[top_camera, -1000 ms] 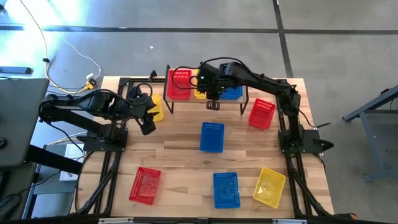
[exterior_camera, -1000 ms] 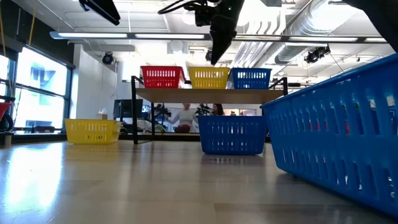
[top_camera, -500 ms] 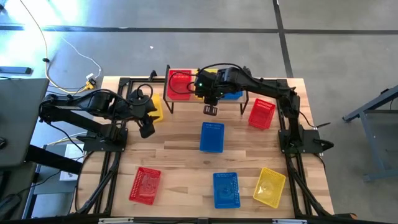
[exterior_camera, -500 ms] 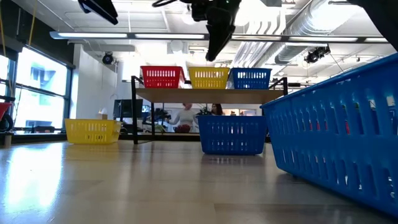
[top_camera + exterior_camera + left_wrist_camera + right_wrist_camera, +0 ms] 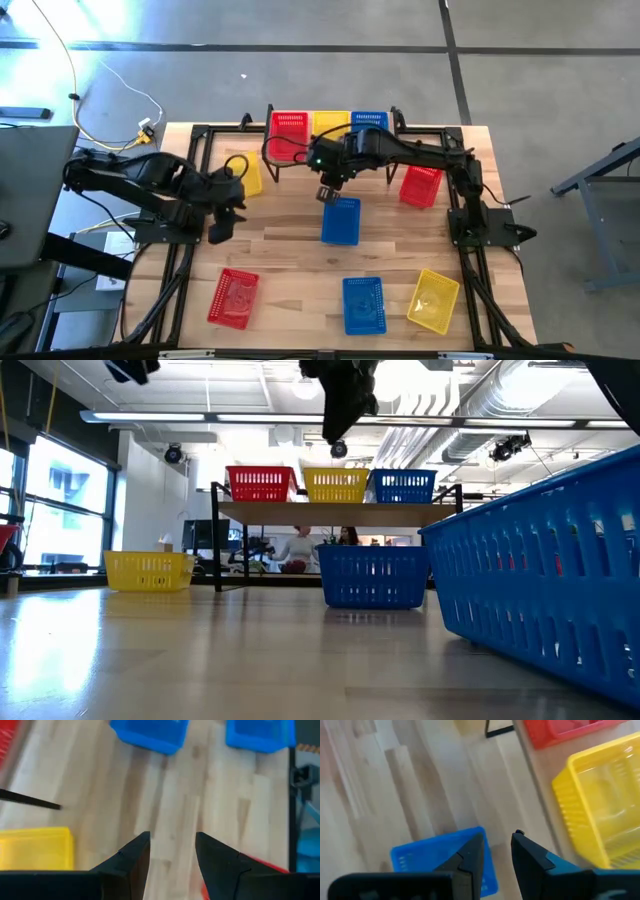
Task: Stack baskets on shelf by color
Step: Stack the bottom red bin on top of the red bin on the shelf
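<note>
While three baskets [image 5: 330,124] line the shelf [image 5: 392,152], six below.

Two dark jointed arms on black frame bases, black cable looped beside the left arm [image 5: 150,180], green light on the right arm [image 5: 400,152], wedge-shaped black gripper fingers [image 5: 131,857]

Bright, even overhead light; wrist views blurred, perhaps from motion; ceiling glare.

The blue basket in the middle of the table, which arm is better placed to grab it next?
Probably the right: its tool hangs open just above the blue basket. The left tool, also open, sits farther away.
</note>
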Action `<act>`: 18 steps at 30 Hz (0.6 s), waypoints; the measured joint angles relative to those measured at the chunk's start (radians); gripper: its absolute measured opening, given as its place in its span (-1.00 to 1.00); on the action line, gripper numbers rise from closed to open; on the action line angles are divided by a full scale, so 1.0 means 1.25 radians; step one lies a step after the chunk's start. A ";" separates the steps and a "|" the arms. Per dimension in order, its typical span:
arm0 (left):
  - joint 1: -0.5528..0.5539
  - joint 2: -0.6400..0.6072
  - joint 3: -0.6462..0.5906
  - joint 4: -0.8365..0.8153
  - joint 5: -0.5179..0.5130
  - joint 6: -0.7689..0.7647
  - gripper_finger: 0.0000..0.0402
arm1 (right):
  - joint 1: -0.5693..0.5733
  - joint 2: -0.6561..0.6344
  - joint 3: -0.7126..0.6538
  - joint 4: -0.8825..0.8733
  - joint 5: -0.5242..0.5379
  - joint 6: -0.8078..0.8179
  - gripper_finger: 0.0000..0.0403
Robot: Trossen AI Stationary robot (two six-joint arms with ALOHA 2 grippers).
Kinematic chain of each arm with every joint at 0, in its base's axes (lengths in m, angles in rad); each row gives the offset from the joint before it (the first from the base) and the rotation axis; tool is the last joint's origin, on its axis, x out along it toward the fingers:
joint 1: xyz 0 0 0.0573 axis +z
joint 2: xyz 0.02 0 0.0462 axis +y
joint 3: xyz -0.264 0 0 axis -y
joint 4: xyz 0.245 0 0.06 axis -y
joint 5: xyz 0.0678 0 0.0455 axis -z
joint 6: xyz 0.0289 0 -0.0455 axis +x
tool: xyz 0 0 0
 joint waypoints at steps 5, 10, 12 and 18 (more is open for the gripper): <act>-0.095 0.000 0.000 -0.004 -0.002 -0.033 -0.27 | 0.036 0.000 0.000 0.001 -0.013 0.096 -0.58; -0.198 0.000 -0.033 0.020 -0.018 -0.058 -0.27 | 0.072 0.000 0.000 0.009 -0.017 0.193 -0.58; -0.237 0.000 -0.058 0.033 -0.017 -0.089 -0.27 | 0.085 0.000 0.000 0.017 -0.015 0.215 -0.58; -0.356 0.000 -0.123 0.070 -0.012 -0.184 -0.27 | 0.112 0.000 0.000 0.027 0.000 0.273 -0.58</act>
